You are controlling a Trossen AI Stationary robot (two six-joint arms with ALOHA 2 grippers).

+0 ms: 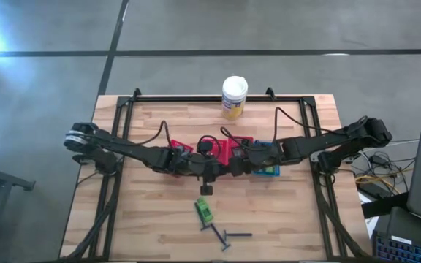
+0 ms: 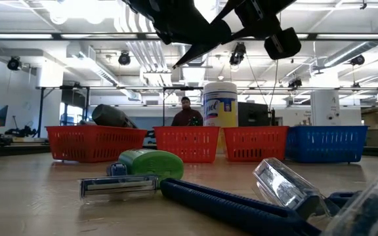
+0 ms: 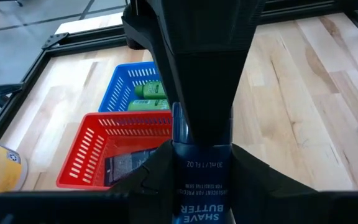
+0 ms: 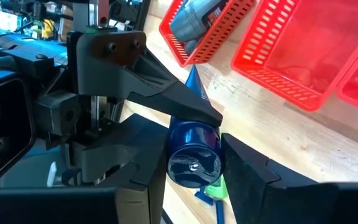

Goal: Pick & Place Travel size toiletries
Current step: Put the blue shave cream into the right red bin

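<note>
A dark blue tube printed SHAVE BUTTER (image 3: pixel 201 186) hangs in the air between both grippers over the middle of the table (image 1: pixel 207 181). My left gripper (image 3: pixel 201 168) and my right gripper (image 4: pixel 194 171) meet there, both shut on it. A bright green tube (image 1: pixel 204 212) lies flat on the boards nearer the near edge, with thin dark razors (image 1: pixel 229 235) beside it. In the low view the green tube (image 2: pixel 151 164) and a razor (image 2: pixel 118 187) lie up front. More green tubes (image 3: pixel 148 90) sit in the blue basket, and a grey tube (image 4: pixel 197 18) in a red one. My left gripper pinches the tube's printed body (image 3: pixel 201 163) between its two fingers, one on each flat side. The tube is lifted clear of the table. My right gripper's finger hides the tube's far part. My right gripper has the tube's round cap end (image 4: pixel 194 165) between its two fingers, coming slanted down from the table's right. Its fingers stand crosswise to my left gripper's fingers (image 4: pixel 185 106), which cover the tube's body. The flat crimped tip (image 4: pixel 191 78) sticks out beyond.
Red baskets (image 1: pixel 229 150) and a blue basket (image 1: pixel 269 169) stand in a row under the arms; one red basket (image 3: pixel 98 149) holds a flat dark packet (image 3: pixel 126 165). A white-lidded yellow canister (image 1: pixel 234 97) stands at the far edge. A person (image 2: pixel 186 113) shows beyond the table.
</note>
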